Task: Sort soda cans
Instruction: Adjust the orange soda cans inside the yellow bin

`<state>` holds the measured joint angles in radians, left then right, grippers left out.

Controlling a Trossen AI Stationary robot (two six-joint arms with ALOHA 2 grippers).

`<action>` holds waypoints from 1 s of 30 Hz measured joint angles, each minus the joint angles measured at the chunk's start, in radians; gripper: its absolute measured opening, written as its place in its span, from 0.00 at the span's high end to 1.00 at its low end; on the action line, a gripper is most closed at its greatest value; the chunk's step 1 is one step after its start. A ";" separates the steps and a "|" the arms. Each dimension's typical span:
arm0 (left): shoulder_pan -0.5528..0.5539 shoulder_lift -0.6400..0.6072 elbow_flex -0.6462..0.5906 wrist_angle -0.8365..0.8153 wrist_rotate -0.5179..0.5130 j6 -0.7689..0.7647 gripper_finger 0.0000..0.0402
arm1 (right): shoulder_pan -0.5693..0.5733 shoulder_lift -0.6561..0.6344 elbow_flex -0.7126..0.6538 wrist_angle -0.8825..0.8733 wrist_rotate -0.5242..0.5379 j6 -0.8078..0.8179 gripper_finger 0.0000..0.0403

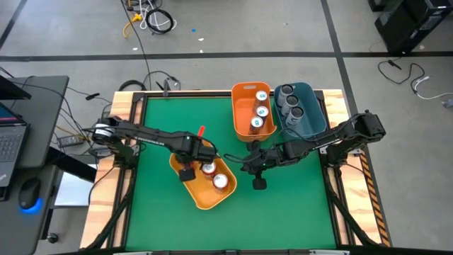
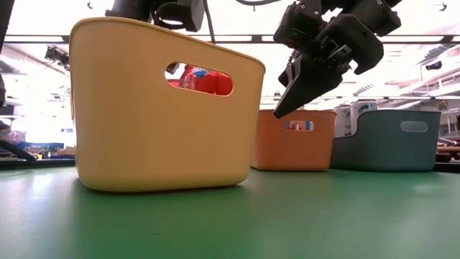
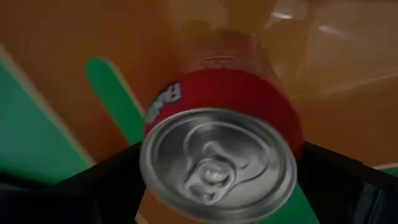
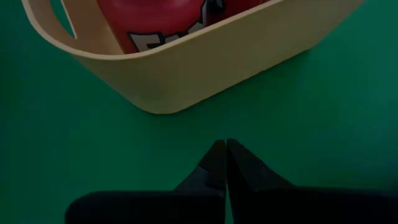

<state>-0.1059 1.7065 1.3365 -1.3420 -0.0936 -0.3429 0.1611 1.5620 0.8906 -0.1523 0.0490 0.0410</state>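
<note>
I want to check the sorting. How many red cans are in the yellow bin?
3, perhaps. Two red cans with silver tops stand in the yellow plastic bin. A third sits between the open left gripper's fingers over that bin, hidden from above.

No whole word can be read anywhere. The red cylindrical metal soda can (image 3: 221, 134) with a silvery top carries white lettering on its side (only a curved fragment shows, too blurred to spell out). In the right wrist view, the red can (image 4: 155, 18) inside the yellow plastic bin (image 4: 205, 62) shows cut-off white letters.
</note>
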 joint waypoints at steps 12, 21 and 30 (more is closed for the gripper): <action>0.000 0.000 -0.017 0.069 -0.009 0.091 0.20 | 0.000 0.000 0.000 0.001 0.000 0.000 1.00; 0.010 -0.001 -0.016 0.101 -0.060 0.179 0.27 | 0.000 0.000 0.000 0.000 0.000 0.000 1.00; 0.068 -0.001 -0.015 0.199 -0.091 0.266 0.27 | 0.000 0.000 0.000 0.000 0.000 -0.002 1.00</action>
<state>-0.0380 1.7054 1.3216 -1.1425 -0.1842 -0.0766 0.1608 1.5620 0.8906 -0.1520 0.0490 0.0391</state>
